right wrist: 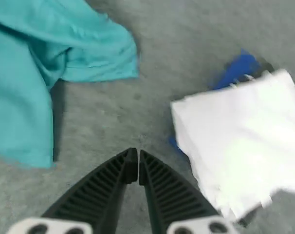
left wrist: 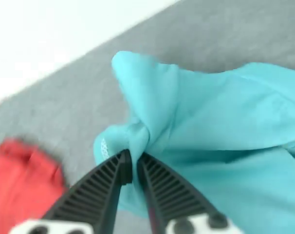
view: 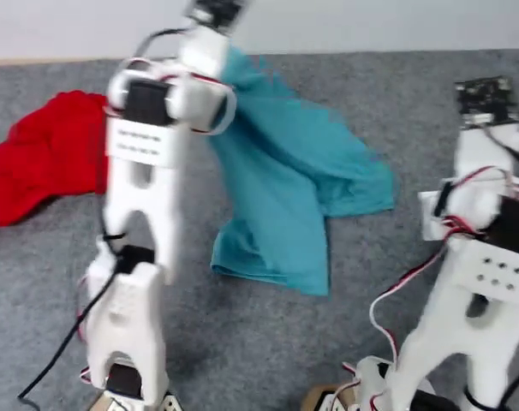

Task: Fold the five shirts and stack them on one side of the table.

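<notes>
Teal shirt (view: 285,197), crumpled and partly unfolded, lies at the middle of the grey table (view: 371,334), one sleeve spread toward the right arm (view: 482,223). At the far edge of the shirt, the left gripper (left wrist: 132,158) is clamped on a bunched fold of the teal cloth, its jaws drawn nearly together around the pinch; the cloth rises to that point. The left arm (view: 144,171) stretches over the table's left half and hides part of the shirt's edge. Red shirt (view: 45,167), in a loose heap, lies just beside the teal one, on the left. A folded white shirt (right wrist: 240,146) rests on top of a blue shirt (right wrist: 237,70), near the teal sleeve but apart from it. The right gripper (right wrist: 138,153), jaws pressed together, hangs above grey table between the teal shirt and the white one.
</notes>
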